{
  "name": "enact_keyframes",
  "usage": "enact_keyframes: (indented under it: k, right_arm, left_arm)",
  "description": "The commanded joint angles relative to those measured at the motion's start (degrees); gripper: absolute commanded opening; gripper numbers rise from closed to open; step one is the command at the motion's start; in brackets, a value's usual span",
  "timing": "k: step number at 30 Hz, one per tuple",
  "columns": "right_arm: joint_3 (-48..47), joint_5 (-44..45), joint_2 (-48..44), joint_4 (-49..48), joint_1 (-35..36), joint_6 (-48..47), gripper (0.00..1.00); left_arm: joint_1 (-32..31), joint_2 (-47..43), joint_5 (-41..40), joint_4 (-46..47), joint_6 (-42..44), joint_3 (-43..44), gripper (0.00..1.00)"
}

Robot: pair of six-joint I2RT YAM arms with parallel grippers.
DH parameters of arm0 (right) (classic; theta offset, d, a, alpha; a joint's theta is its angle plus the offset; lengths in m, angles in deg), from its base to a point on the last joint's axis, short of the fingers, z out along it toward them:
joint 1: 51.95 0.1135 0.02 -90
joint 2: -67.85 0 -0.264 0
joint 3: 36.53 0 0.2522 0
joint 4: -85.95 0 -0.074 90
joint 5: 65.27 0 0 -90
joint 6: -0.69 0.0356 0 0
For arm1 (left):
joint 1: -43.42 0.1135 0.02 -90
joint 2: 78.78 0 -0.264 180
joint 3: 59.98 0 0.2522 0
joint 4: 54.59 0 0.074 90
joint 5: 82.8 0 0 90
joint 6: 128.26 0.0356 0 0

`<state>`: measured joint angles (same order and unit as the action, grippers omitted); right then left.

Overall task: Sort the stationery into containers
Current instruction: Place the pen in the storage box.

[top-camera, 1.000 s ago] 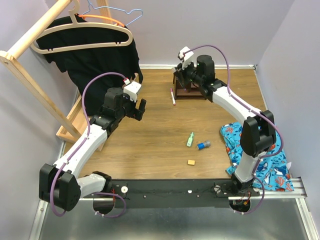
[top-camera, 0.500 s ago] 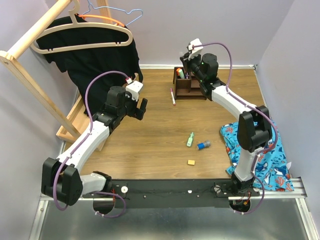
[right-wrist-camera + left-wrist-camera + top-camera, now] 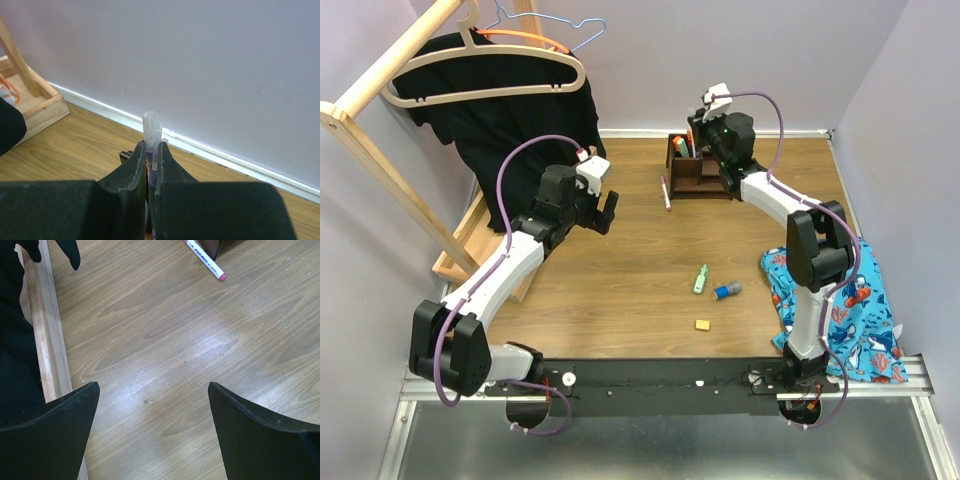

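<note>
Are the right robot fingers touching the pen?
Touching. The right wrist view shows the right gripper's fingers pressed against both sides of the pen, with no gap between them.

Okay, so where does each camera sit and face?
Top external: high behind the bases, looking down on the table; both arms show.
Left wrist: on the left gripper, facing down at the table; its open fingers show.
Right wrist: on the right gripper, facing the back wall; fingers shut on a clear-capped pen.
Shared: top and left wrist both see the pink-capped pen.
</note>
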<state>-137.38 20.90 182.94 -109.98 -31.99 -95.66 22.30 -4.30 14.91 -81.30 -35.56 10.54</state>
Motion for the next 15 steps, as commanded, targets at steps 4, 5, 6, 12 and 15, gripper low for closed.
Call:
enact_keyframes:
  k: [4,5,6,12,15]
  right_arm:
    - [0.96,1.38,2.07,-5.11,-0.63,2.13,0.01]
    - [0.87,1.37,2.42,-5.2,-0.63,2.3,0.01]
    - [0.87,1.37,2.6,-5.29,-0.63,2.39,0.01]
    - [2.01,1.55,4.18,-6.34,-0.72,2.83,0.01]
    - [2.71,1.64,4.18,-6.43,-0.63,2.75,0.01]
  left_arm:
    - [-0.32,1.81,1.17,-0.23,-0.77,2.75,0.99]
    - [-0.23,1.99,1.09,-0.41,-0.77,3.01,0.99]
    - [-0.32,2.16,1.08,-0.41,-0.68,3.01,0.99]
    - [-0.41,2.69,0.73,-0.85,-0.41,3.63,0.99]
    - [-0.5,2.78,0.65,-1.11,-0.24,3.98,0.99]
